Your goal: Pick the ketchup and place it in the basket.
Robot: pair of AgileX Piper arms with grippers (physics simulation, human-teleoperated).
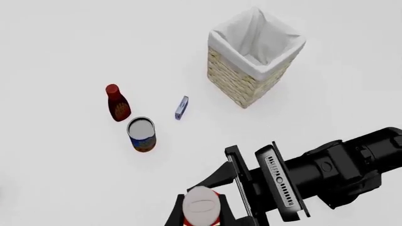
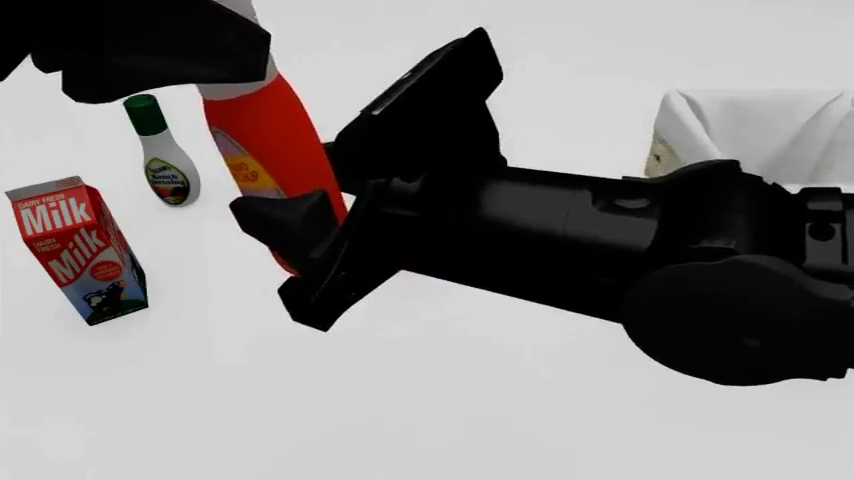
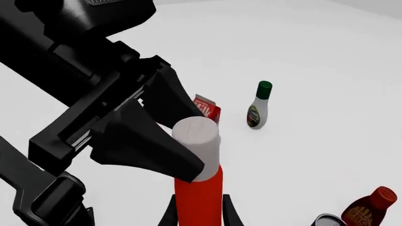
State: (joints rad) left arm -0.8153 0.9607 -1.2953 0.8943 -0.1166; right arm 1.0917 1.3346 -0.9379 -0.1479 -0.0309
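The right tool (image 2: 314,235) is clamped on the ketchup (image 2: 271,140), its dark fingers (image 2: 287,225) pressed against the orange-red body of the bottle, which is upright in the front view with its yellow-and-white label facing the camera. In the right wrist view the bottle's pale cap (image 3: 196,147) rises above that tool's fingers, with the left tool's fingers around it. The left tool is closed around the cap end of the ketchup; a dark shape fills the front view's upper left corner, over the top of the bottle. The basket (image 2: 747,135) stands at the far right of the white desk (image 2: 427,400), well apart from the ketchup, mostly hidden behind the right arm. On the left of the desk stand a milk carton (image 2: 78,250) and, behind it, a white bottle with green cap (image 2: 163,152). The left wrist view also shows a dark brown-red bottle (image 1: 116,103), a can (image 1: 142,134) and a small blue object (image 1: 181,108).
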